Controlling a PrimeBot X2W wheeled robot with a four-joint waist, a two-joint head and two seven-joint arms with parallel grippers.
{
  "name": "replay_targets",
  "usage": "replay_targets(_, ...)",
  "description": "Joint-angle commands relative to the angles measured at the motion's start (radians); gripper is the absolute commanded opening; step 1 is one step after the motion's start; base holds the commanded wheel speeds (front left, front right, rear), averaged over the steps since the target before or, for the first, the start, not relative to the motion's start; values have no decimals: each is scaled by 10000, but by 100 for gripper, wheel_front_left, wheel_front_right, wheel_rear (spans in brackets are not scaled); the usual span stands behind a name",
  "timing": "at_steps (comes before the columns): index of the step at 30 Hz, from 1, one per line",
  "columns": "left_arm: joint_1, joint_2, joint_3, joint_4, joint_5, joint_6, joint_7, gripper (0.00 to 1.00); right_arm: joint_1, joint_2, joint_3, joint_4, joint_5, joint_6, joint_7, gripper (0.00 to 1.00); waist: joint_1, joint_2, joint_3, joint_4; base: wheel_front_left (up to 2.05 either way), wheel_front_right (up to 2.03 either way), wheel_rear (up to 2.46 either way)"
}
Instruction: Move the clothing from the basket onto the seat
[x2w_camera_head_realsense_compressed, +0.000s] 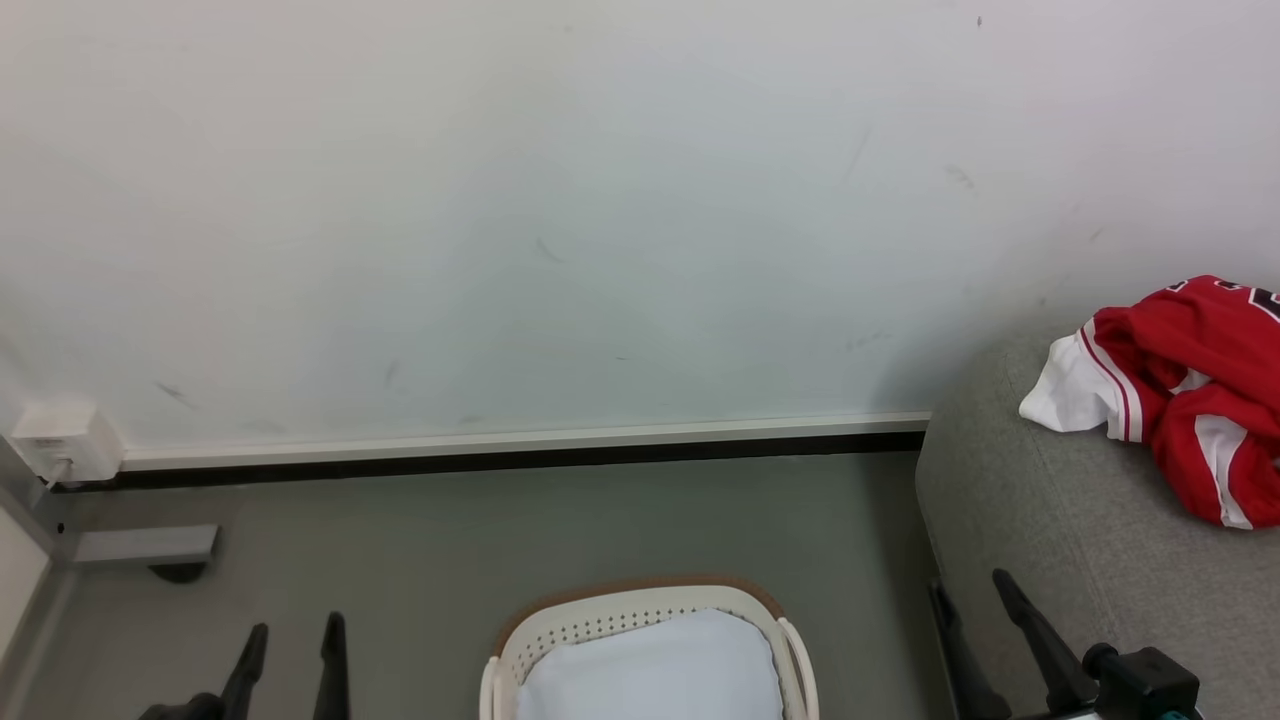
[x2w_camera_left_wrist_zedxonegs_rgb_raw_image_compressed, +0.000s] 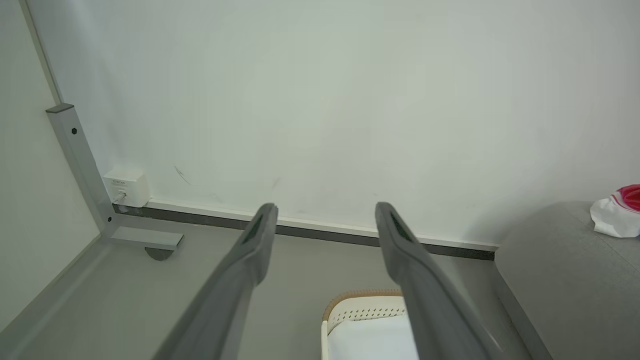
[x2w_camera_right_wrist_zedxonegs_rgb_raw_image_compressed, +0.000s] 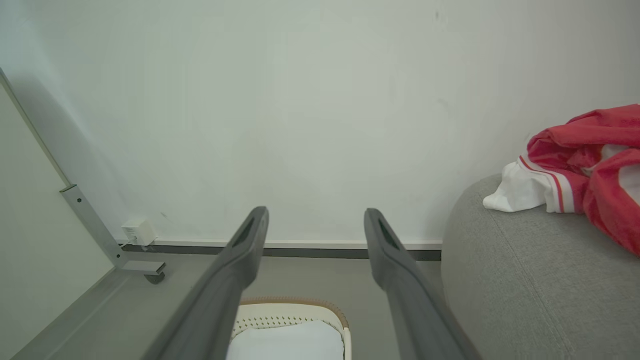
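Pale wall (x2w_camera_head_realsense_compressed: 600, 200), scuffed in places, with a white skirting strip (x2w_camera_head_realsense_compressed: 520, 436) over a dark line at its foot. Grey floor (x2w_camera_head_realsense_compressed: 480, 530). Far left: a white socket box (x2w_camera_head_realsense_compressed: 62, 440) low on the wall, and beside it a grey metal frame foot (x2w_camera_head_realsense_compressed: 145, 545) on a dark caster.

Basket (x2w_camera_head_realsense_compressed: 640, 598), cream with a perforated wall and brown rim, stands on the floor at bottom centre, between the two arms. Inside it is a plain pale blue-white cloth (x2w_camera_head_realsense_compressed: 650, 670); no red in the basket as far as the part in view shows.

Seat (x2w_camera_head_realsense_compressed: 1030, 540), grey fabric with a rounded corner, is to the right, against the wall. The jersey (x2w_camera_head_realsense_compressed: 1200, 400) lies bunched on top of it, red with white trim and stripes, and runs off the right edge. It is well apart from the basket.

Left gripper (x2w_camera_head_realsense_compressed: 296, 625) is low at the left over bare floor, fingers spread apart, nothing between them. Right gripper (x2w_camera_head_realsense_compressed: 968, 582) is at the lower right beside the seat's front edge, fingers likewise apart and empty, short of the jersey.
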Motion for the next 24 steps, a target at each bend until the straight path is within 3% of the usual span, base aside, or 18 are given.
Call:
replay_targets(1, 114, -98, 149, 94, 228, -98, -4, 100, 38, -25, 26, 30, -110, -22, -65, 100, 0, -1, 4, 22, 0, 0, 0)
replay_targets(11, -64, -795, 1036, 364, 1052, -818, -5, 100, 84, 142, 35, 76, -453, -22, -68, 100, 0, -1, 78, 56, 0, 0, 0)
replay_targets(23, -120, -1154, 1489, 430, 1557, -1234, -5, 100, -52, 176, 59, 101, -478, -22, -70, 100, 0, -1, 94, -103, 0, 0, 0)
replay_targets(24, -87, -1176, 1475, 426, 1502, -1228, 0, 0, 11, 160, 61, 88, -417, 0, -34, 0, 0, -1, 94, -103, 0, 0, 0)
